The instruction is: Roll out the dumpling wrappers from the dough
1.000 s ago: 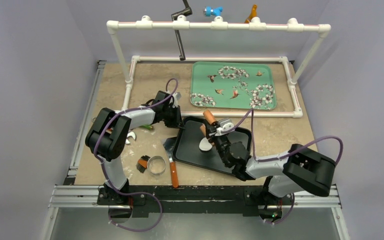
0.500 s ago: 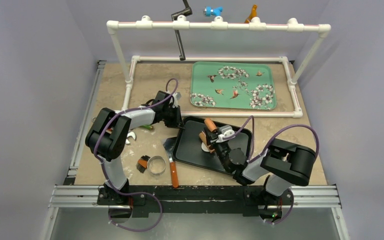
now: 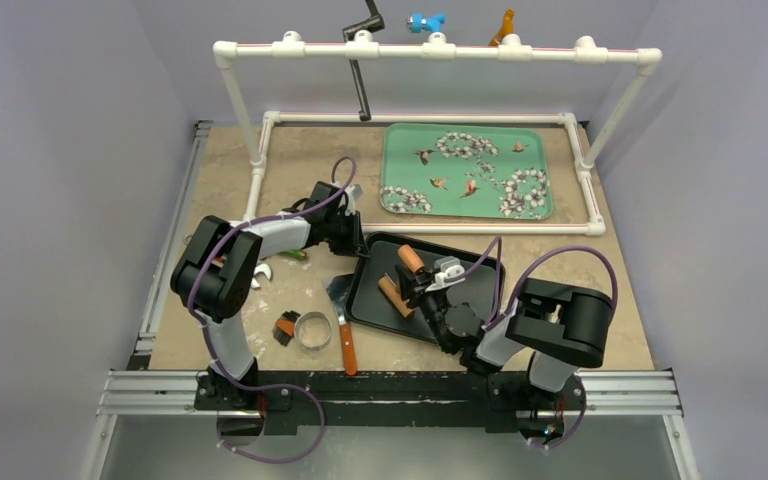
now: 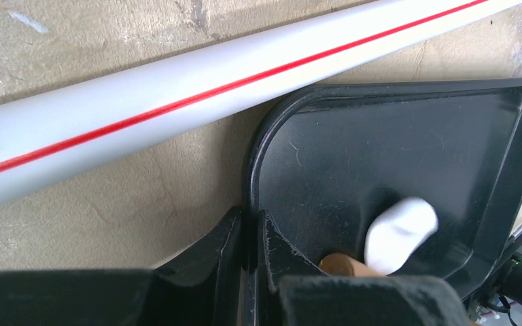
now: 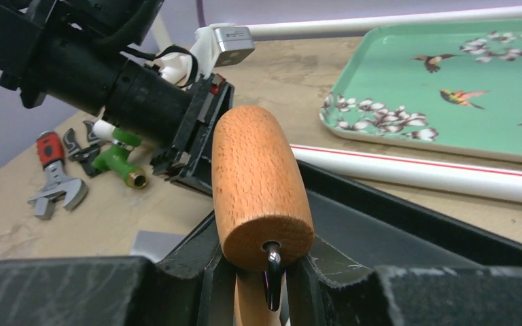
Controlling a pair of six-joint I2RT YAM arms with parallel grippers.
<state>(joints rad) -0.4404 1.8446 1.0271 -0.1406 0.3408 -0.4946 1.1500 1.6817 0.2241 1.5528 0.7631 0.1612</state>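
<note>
A: So, the right gripper is clamped on the rolling pin, with the pin tilted over the black tray. The left gripper pinches that tray's corner rim, apparently to steady it.

B: Wrapper?

A: One dumpling wrapper on the tray floor. It's white and oval, and seems to touch the pin's low end. The top camera can't see it.

B: Progress?

A: Looks early. One piece is flattened, and it's uneven and not round. The green tray shows prints only, no discs. The ring cutter sits outside the black tray, well apart from the dough.

B: Room?

A: Tight. The tray walls cap the stroke, and the white pipe runs just beside the clamped corner. Bare floor lies beyond the wrapper, toward the far wall.
</note>
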